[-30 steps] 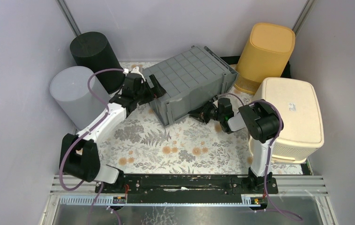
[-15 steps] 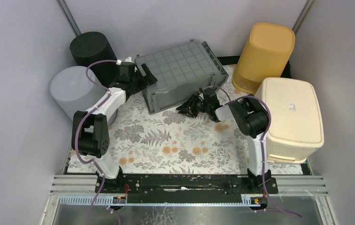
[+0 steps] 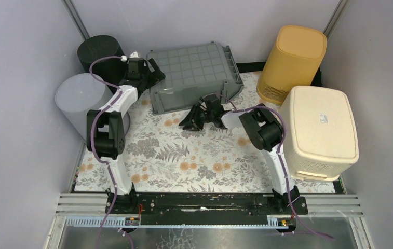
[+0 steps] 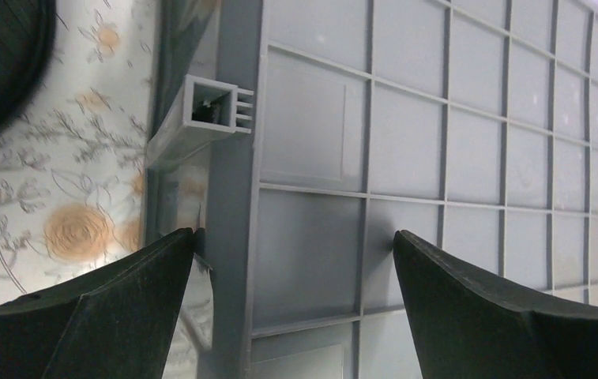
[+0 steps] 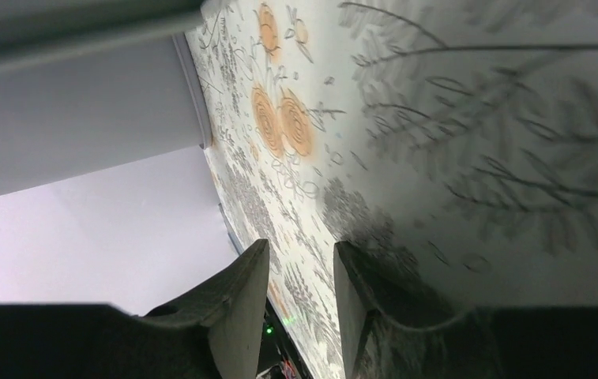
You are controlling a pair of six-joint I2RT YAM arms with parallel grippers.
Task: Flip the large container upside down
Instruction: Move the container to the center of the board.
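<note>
Since a second ago the large container (image 3: pixel 194 72) has turned a little, lying flat with its ribbed base up, at the far middle of the floral mat (image 3: pixel 194 161). Its long axis runs left to right, the right end slightly farther back. The left gripper (image 3: pixel 150 78) sits at its left short end with the jaws wide apart. In the wrist view they straddle the container's left edge and clamp nothing; whether a finger touches the plastic I cannot tell. The right gripper (image 3: pixel 188 122) lies just near of the container's long near wall, pointing left. Its jaws are a little apart, with only mat between them. The right gripper is the nearer one.

Count: one grey container, one black cylinder (image 3: pixel 100 54), one grey cylinder (image 3: pixel 82 98), one yellow bin (image 3: pixel 293 57), one cream bin (image 3: pixel 321 129), two arms.
</note>
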